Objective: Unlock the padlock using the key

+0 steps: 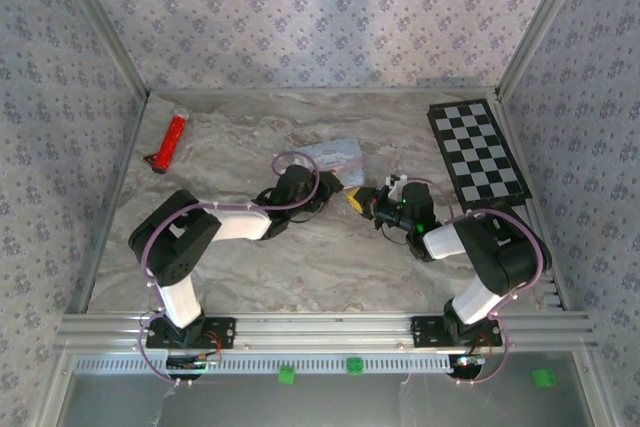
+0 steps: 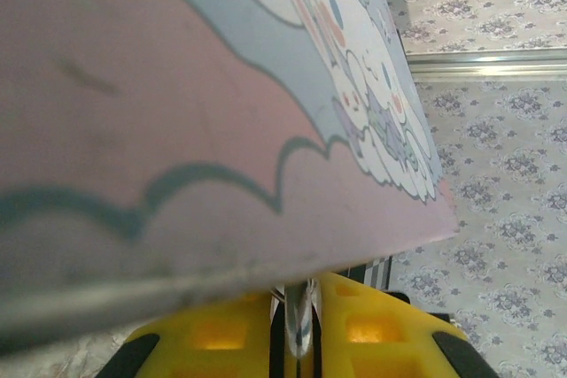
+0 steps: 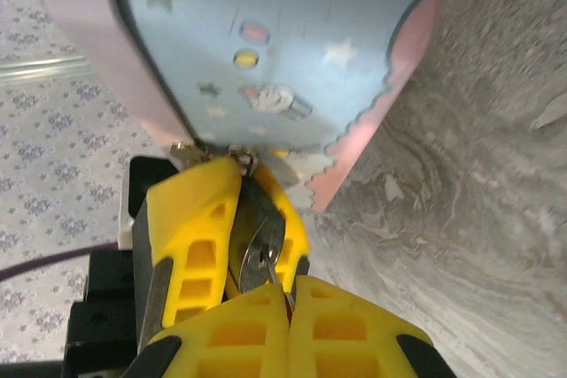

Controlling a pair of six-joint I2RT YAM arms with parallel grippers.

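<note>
Marbled table (image 1: 300, 267). Checkerboard mat (image 1: 478, 152) at 2 o'clock. Pastel blue tin (image 1: 335, 154) at centre. Red tool (image 1: 172, 139) at 10 o'clock, well apart from tin. Left gripper (image 2: 299, 343) and right gripper (image 3: 288, 307) meet tip to tip at tin's 5 o'clock edge. Left jaws clamped on small dark padlock (image 3: 257, 219). Right jaws pressed together, pinching thin silver key (image 3: 266, 263).

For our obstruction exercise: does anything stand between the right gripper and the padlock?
Nothing visible does. In the right wrist view the right gripper, shut, sits close against the left gripper, whose yellow fingers pinch a small metal piece. The padlock itself is too hidden to pick out; the pastel tin lies beyond both.
</note>
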